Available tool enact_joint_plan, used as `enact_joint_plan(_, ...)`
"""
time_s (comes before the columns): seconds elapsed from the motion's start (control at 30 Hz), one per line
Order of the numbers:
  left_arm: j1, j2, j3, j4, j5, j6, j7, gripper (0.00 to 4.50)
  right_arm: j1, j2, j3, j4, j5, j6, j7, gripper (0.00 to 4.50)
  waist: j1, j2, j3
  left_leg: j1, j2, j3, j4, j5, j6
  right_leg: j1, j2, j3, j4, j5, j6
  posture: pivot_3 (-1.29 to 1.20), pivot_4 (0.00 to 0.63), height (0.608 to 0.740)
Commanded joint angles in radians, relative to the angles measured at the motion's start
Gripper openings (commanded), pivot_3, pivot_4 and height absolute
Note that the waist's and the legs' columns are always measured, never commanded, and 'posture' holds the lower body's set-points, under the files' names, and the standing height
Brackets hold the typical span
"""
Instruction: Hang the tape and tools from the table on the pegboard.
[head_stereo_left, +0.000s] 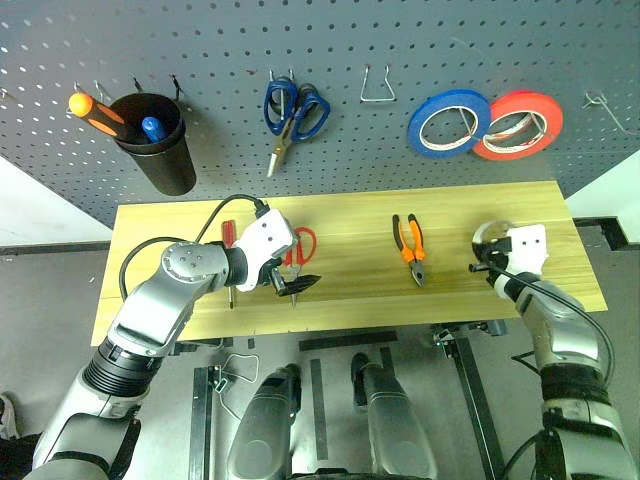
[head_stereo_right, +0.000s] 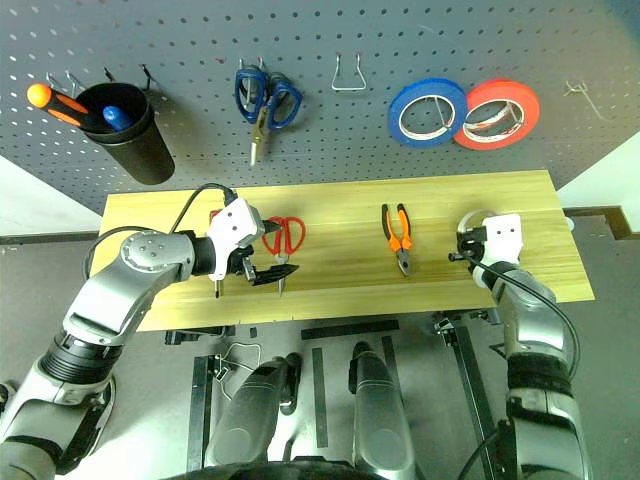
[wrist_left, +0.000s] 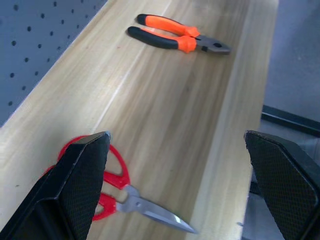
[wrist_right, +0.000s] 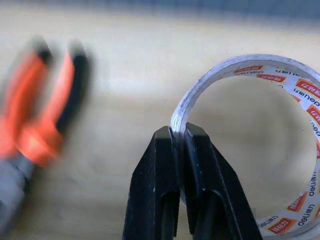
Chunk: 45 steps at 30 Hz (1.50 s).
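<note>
My right gripper (wrist_right: 180, 134) is shut on the rim of the whitish tape (wrist_right: 260, 140), which it holds a little above the right end of the light wooden table (head_stereo_left: 350, 300); the roll (head_stereo_left: 490, 238) also shows from above. The orange-and-black pliers (head_stereo_left: 410, 247) lie flat on the table to its left. My left gripper (head_stereo_left: 295, 285) hovers open over the table's front left, with the red-handled scissors (wrist_left: 117, 177) lying under one finger. A small red-handled screwdriver (head_stereo_left: 228, 236) lies under that arm's wrist. The dark grey pegboard (head_stereo_left: 350, 160) rises behind the table.
Blue-handled scissors (head_stereo_left: 293, 112) hang on the pegboard, with a black cup (head_stereo_left: 160, 155) holding an orange-handled screwdriver (head_stereo_left: 95, 113) to their left. A blue roll (head_stereo_left: 448, 122) and a red-orange roll (head_stereo_left: 517, 125) hang at the right. A bare wire hook (head_stereo_left: 377, 88) sits between the scissors and the blue roll.
</note>
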Motion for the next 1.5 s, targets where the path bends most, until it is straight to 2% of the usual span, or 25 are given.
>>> enact_joint_plan(0.03, -0.004, -0.021, 0.005, 0.001, 0.002, -0.073, -0.004, 4.50, 0.101, 0.008, -0.071, -0.306, 0.076, 0.048, -0.036, 0.02, 0.002, 0.000, 0.000, 0.000, 0.000, 0.000, 0.000, 0.000, 0.000, 0.000, 0.000, 0.000, 0.000, 0.000, 0.000, 0.08, 0.333, 0.740)
enact_joint_plan(0.23, -0.008, -0.066, 0.041, 0.031, -0.027, -0.161, -0.013, 4.50, 0.151, -0.008, -0.195, -0.538, 0.156, 0.118, -0.121, 0.02, 0.001, 0.000, -0.001, 0.000, -0.001, 0.000, 0.001, 0.001, -0.001, 0.000, -0.001, 0.000, 0.000, 0.000, 0.000, 0.07, 0.318, 0.740)
enact_joint_plan(0.4, -0.021, -0.086, 0.050, 0.034, -0.048, -0.192, -0.028, 4.50, 0.130, -0.063, -0.243, -0.513, 0.135, 0.096, -0.128, 0.02, 0.001, 0.000, -0.001, 0.000, -0.002, -0.001, 0.001, 0.001, -0.001, 0.000, -0.001, -0.001, 0.001, 0.000, 0.000, 0.08, 0.316, 0.740)
enact_joint_plan(0.57, -0.034, -0.124, 0.085, 0.045, -0.074, -0.271, -0.032, 4.50, 0.026, -0.156, -0.280, -0.320, 0.106, 0.012, -0.117, 0.02, 0.001, 0.000, -0.001, 0.000, -0.003, 0.000, 0.002, 0.001, -0.001, 0.000, -0.001, -0.001, 0.002, 0.000, 0.001, 0.08, 0.319, 0.740)
enact_joint_plan(0.83, -0.028, -0.144, 0.096, 0.038, -0.085, -0.323, -0.042, 4.50, -0.200, -0.272, -0.213, 0.045, 0.072, -0.159, -0.012, 0.02, -0.003, 0.000, -0.001, 0.000, -0.003, 0.001, 0.003, 0.001, -0.001, 0.000, -0.001, -0.001, 0.004, 0.000, 0.001, 0.08, 0.322, 0.740)
enact_joint_plan(1.5, -0.065, -0.128, 0.127, -0.011, -0.121, -0.299, -0.036, 4.50, -0.478, -0.268, -0.077, 0.567, 0.025, -0.408, 0.104, 0.02, 0.000, 0.000, -0.001, 0.001, -0.004, 0.002, 0.004, 0.002, -0.002, -0.001, -0.002, -0.001, 0.011, 0.000, 0.001, 0.12, 0.322, 0.740)
